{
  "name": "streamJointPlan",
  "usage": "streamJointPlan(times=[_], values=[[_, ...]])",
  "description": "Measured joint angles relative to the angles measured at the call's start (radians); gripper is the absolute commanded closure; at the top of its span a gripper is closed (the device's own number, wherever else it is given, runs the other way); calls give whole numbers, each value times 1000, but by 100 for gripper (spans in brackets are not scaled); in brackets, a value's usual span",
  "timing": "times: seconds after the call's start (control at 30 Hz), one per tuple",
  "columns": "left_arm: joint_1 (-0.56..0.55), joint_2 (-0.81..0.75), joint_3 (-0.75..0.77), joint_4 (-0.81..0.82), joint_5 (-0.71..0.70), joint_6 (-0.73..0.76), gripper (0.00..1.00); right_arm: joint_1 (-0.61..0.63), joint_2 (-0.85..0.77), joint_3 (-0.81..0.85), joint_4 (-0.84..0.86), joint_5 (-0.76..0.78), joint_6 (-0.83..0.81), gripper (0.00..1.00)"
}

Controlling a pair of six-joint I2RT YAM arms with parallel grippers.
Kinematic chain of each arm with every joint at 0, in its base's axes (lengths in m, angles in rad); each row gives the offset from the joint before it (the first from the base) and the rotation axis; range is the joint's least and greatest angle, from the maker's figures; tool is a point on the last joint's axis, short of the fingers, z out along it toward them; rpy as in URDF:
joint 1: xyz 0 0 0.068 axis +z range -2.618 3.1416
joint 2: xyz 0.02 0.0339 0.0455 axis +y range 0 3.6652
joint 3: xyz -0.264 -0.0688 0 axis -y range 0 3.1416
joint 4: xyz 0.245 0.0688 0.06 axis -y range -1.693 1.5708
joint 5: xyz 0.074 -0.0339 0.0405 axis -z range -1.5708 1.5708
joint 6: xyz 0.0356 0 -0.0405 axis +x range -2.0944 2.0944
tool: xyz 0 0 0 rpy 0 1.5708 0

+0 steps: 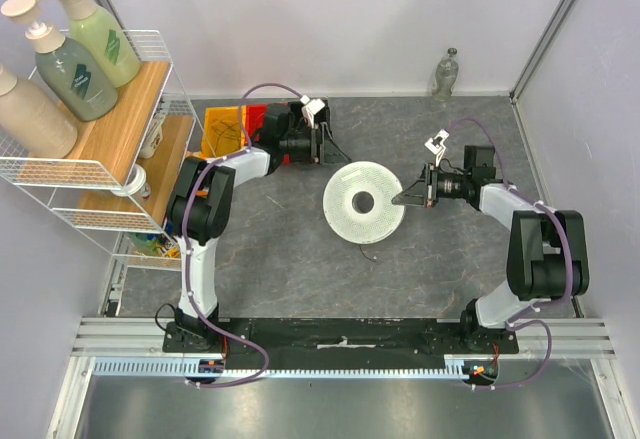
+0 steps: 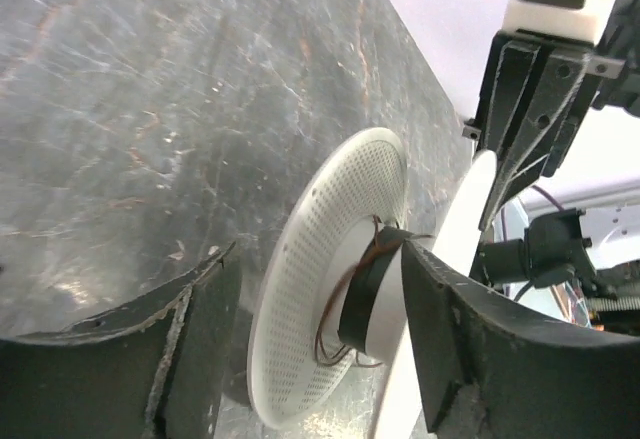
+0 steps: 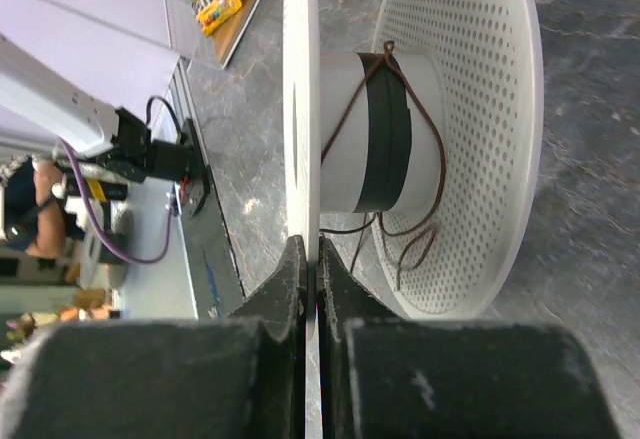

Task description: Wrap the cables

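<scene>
The right end effector (image 3: 312,259) is pinching the rim of the spool's (image 3: 470,109) upper flange, likely steadying it on the worktop (image 1: 280,249). The left end effector (image 2: 318,259) is hovering spread nearby. The cable (image 3: 440,184) is looping loosely around the hub.

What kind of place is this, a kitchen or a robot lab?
Probably a robot lab booth: the left arm and right arm are bolted to a metal rail, plain walls box in the grey table, and a wire shelf holds pump bottles.

spool (image 3: 480,79) cropped at top edge, cable (image 3: 385,139) partly hidden behind it
</scene>
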Motion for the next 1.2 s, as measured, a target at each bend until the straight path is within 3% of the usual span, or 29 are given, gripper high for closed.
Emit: streamJointPlan(times=[0.23, 0.5, 0.9, 1.2], values=[[33, -2, 24, -39, -49, 21, 8, -47, 62, 32, -11, 8, 50, 100], [32, -16, 42, -53, -140, 39, 5, -86, 154, 71, -3, 5, 97, 100], [40, -132, 69, -129, -340, 143, 3, -120, 282, 105, 163, 31, 296, 100], [25, -233, 251, -467, -465, 353, 1, -125, 350, 136, 189, 92, 348, 73]])
